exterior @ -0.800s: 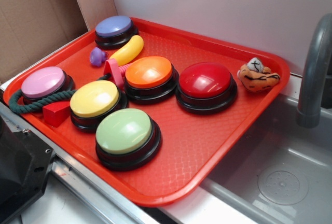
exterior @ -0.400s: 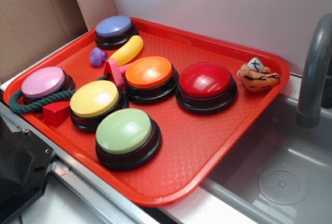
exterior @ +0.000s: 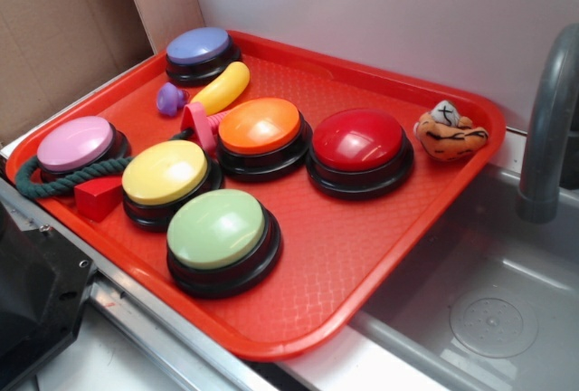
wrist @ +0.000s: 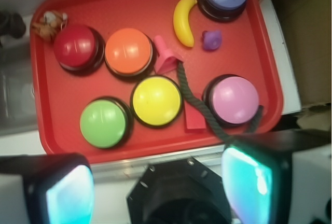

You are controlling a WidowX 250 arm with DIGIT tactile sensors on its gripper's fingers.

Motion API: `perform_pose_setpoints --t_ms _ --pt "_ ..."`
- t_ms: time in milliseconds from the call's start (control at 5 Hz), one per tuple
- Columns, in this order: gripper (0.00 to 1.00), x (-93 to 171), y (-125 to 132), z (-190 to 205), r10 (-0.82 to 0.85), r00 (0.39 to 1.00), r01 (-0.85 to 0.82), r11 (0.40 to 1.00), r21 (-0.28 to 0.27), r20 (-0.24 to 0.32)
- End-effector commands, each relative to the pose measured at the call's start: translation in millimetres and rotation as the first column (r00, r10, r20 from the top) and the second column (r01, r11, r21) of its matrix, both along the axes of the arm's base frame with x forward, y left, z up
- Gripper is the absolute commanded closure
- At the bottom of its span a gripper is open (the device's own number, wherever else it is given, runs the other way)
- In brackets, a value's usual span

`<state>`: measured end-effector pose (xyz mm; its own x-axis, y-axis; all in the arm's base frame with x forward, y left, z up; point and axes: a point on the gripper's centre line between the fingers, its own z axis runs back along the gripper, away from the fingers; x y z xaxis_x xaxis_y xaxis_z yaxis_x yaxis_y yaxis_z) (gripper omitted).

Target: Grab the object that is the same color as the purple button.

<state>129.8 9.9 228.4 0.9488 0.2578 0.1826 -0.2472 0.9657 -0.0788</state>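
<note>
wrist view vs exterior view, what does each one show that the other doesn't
Only the wrist view shows the hand, open, its two fingers at the bottom edge, held off the tray's near side and gripping nothing.

The exterior view shows more of the grey faucet and the sink basin beside the tray.

Both show the red tray, all six buttons, the purple toy next to the banana and close to the purple button, plus the green rope and the striped plush.

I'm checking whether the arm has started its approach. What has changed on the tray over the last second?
Nothing visibly changed. The small purple toy sits untouched beside the yellow banana toy, near the purple button. The gripper hangs open above the tray's near edge, holding nothing.
</note>
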Motion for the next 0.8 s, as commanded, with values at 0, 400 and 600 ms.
perform_pose_setpoints --t_ms 0,400,600 --pt "0.00 35.9 48.2 -31.0 0.426 0.898 -0.430 0.903 0.012 0.111" --pt "0.00 76.3 87.0 -67.1 0.712 0.689 -0.710 0.701 -0.072 0.136" --pt "0.00 92.1 98.3 -92.4 0.766 0.612 -0.773 0.632 -0.054 0.194"
